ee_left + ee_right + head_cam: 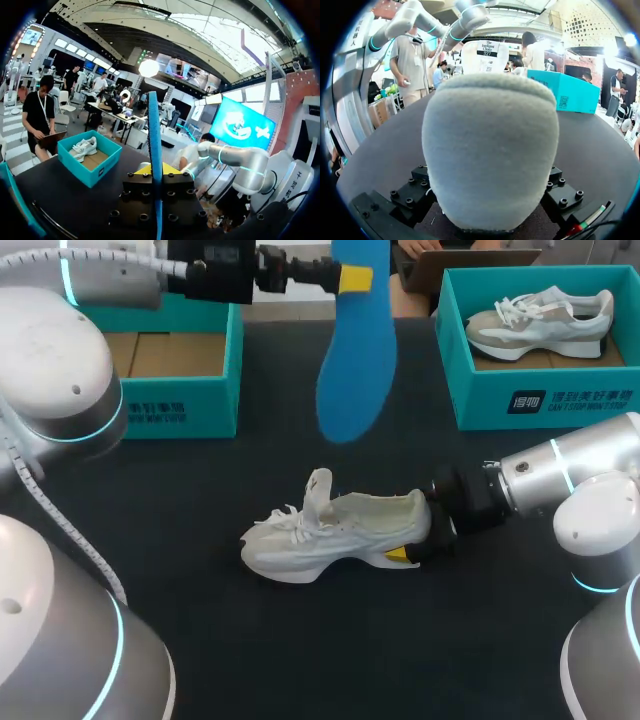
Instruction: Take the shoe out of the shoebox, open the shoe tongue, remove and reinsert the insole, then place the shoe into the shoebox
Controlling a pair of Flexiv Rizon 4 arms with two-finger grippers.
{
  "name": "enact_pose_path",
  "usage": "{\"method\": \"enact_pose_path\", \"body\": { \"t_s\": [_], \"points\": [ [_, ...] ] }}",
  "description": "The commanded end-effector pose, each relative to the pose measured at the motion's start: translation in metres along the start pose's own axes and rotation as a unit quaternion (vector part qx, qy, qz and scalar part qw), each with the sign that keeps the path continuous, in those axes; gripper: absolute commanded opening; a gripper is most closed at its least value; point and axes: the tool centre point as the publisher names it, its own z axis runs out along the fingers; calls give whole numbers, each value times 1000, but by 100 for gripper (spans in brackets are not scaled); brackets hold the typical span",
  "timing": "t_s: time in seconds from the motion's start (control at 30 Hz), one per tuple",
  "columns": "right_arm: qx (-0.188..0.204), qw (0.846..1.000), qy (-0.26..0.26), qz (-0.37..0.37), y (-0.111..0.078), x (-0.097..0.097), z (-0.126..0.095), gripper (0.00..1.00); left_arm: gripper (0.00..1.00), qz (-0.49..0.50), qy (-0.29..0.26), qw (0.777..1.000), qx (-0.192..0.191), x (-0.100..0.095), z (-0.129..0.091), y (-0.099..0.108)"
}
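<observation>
A blue insole [357, 350] hangs above the table's far middle, with my left gripper [352, 278] shut on its narrow middle. In the left wrist view the insole [155, 135] stands edge-on between the fingers. The white shoe [325, 532] lies upright on the dark table, toe to the left and tongue pulled up. My right gripper [415, 538] is shut on its heel, one yellow tip showing on the near side. In the right wrist view the heel [490, 150] fills the gap between the fingers and hides their tips.
An empty teal shoebox [190, 405] stands at the back left. A second teal shoebox [545, 405] at the back right holds another white shoe [540, 322]. Bare dark table lies in front of the shoe.
</observation>
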Motion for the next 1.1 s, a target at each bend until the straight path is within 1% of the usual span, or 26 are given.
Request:
{"method": "enact_pose_path", "body": {
  "t_s": [0.03, 0.2, 0.33, 0.4, 0.43, 0.5, 0.53, 0.77, 0.8, 0.9, 1.1],
  "points": [
    [2, 1000, 0, 0, -5, -2, 5, 0, 0, -55, 35, 998, -4, 18, 4, -9],
    [2, 1000, 0, 0, -5, -2, 5, 0, 0, -87, 89, 991, -39, 46, 2, -21],
    [2, 1000, 0, 0, -5, -2, 5, 0, 0, -108, 131, 984, -45, 63, -2, -27],
    [2, 1000, 0, 0, -5, -2, 5, 0, 0, -118, 151, 981, -37, 72, -4, -30],
    [2, 1000, 0, 0, -5, -2, 5, 0, 0, -125, 159, 979, -26, 76, -5, -31],
    [2, 1000, 0, 0, -5, -2, 5, 0, 0, -132, 167, 977, -19, 85, -6, -33],
    [2, 1000, 0, 0, -5, -2, 5, 0, 0, -137, 163, 977, -11, 88, -7, -33],
    [2, 1000, 0, 0, -5, -2, 5, 0, 0, -120, 123, 985, 5, 109, -12, -35],
    [2, 1000, 0, 0, -5, -2, 5, 0, 0, -123, 122, 985, 12, 112, -13, -35],
    [2, 1000, 0, 0, -5, -2, 5, 0, 0, -122, 121, 985, 12, 118, -14, -32],
    [2, 1000, 0, 0, -5, -2, 5, 0, 0, -136, 125, 983, 8, 123, -13, -24]
  ]
}}
